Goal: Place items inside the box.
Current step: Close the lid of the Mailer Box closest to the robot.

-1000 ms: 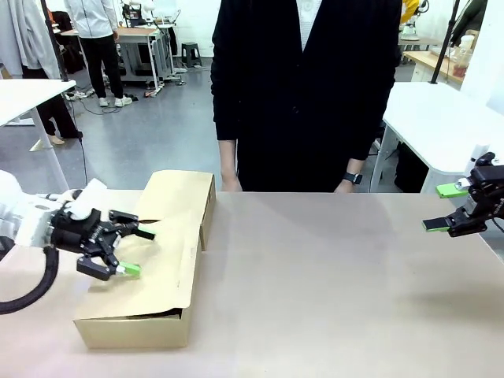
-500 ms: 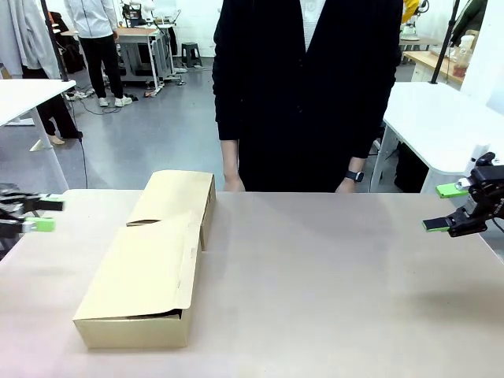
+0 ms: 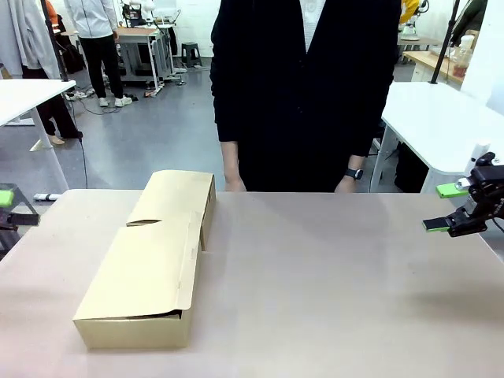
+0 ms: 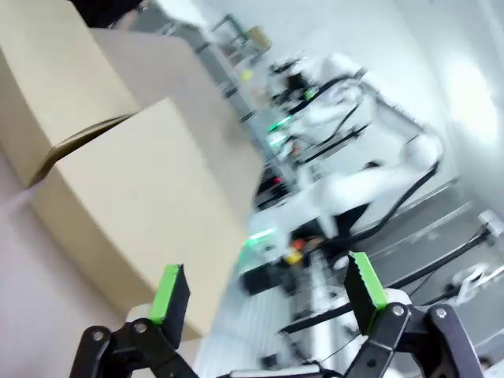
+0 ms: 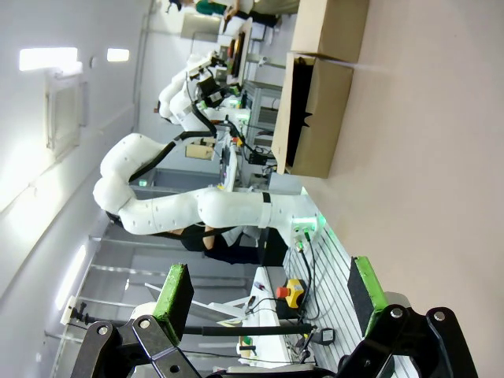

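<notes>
The left gripper [image 3: 9,209], jaws wide and empty, has pulled back off the closed box [image 3: 150,264] at the counter's [image 3: 331,276] left, while the right gripper [image 3: 461,209] hangs wide at the right edge; the items seem packed.

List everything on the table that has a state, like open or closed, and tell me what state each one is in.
Cardboard box: lid folded down over it, front edge slightly ajar with a dark gap, far flap lying flat.
Left hand: open, holding nothing, at the table's left edge.
Right hand: open, holding nothing, at the table's right edge.
Person's hands: resting at the far table edge, not holding anything I can see.
</notes>
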Robot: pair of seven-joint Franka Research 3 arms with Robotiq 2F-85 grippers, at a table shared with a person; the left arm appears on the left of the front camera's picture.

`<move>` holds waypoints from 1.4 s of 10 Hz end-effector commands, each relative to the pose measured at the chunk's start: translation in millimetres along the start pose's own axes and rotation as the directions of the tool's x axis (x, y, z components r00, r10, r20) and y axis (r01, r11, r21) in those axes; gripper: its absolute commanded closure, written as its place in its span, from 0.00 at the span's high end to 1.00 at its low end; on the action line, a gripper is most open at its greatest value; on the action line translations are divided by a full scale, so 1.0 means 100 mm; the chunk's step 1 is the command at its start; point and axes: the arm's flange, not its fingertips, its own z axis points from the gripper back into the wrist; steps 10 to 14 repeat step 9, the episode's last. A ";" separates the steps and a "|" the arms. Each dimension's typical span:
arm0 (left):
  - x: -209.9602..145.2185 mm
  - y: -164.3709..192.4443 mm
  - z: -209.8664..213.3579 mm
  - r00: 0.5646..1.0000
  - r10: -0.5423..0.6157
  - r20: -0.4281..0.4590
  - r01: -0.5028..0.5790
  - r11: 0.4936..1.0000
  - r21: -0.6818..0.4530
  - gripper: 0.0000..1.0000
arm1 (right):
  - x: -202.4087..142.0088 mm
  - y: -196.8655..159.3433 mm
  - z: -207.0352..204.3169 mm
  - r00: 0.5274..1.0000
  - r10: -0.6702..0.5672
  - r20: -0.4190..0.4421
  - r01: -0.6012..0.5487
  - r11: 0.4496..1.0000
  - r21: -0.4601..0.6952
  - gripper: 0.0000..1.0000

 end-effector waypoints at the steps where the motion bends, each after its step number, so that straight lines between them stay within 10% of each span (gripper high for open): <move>1: 0.15 0.02 0.04 0.972 0.107 0.208 -0.124 0.990 0.071 1.00 | 0.02 0.04 0.01 1.000 0.001 0.009 -0.001 1.000 0.018 1.00; 2: 0.18 0.16 0.05 0.969 0.069 0.238 -0.140 0.945 0.294 1.00 | 0.02 0.04 0.01 1.000 0.001 0.009 -0.001 1.000 0.018 1.00; 3: 0.06 0.07 0.04 0.994 0.076 0.076 -0.075 0.997 -0.010 1.00 | 0.02 0.04 0.01 1.000 0.001 0.009 -0.001 1.000 0.018 1.00; 14: 0.06 0.07 0.04 0.994 0.076 0.076 -0.075 0.997 -0.010 1.00 | 0.02 0.04 0.01 1.000 0.001 0.009 -0.001 1.000 0.018 1.00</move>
